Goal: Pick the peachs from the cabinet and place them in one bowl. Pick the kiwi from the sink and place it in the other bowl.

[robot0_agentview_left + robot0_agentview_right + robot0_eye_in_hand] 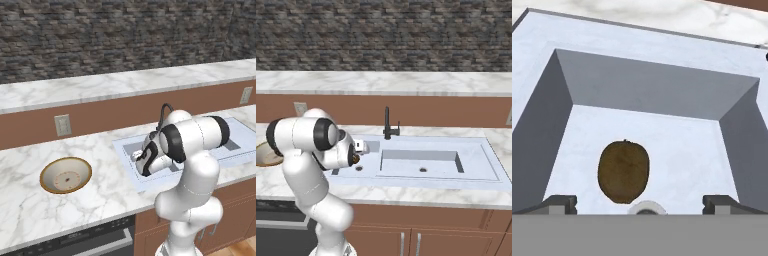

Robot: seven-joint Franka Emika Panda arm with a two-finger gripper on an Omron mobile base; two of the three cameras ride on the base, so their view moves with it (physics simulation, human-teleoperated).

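The kiwi (623, 171), brown and oval, lies on the floor of the pale grey sink (637, 40), just ahead of my gripper (641, 204). The gripper is open, its two dark fingertips (559, 203) standing wide apart to the kiwi's left and right, and it holds nothing. In the left base view my wrist (150, 157) hangs over the left end of the sink (120, 145). The other bowl (65, 175), shallow with an orange-brown rim, sits on the counter to the sink's left. The peachs are out of view.
A black faucet (387, 125) rises behind the sink (476, 150). The basin's grey walls (542, 145) close in around the kiwi on three sides. Wall outlets (62, 125) sit on the brown backsplash. A dark appliance front (75, 240) lies below the counter.
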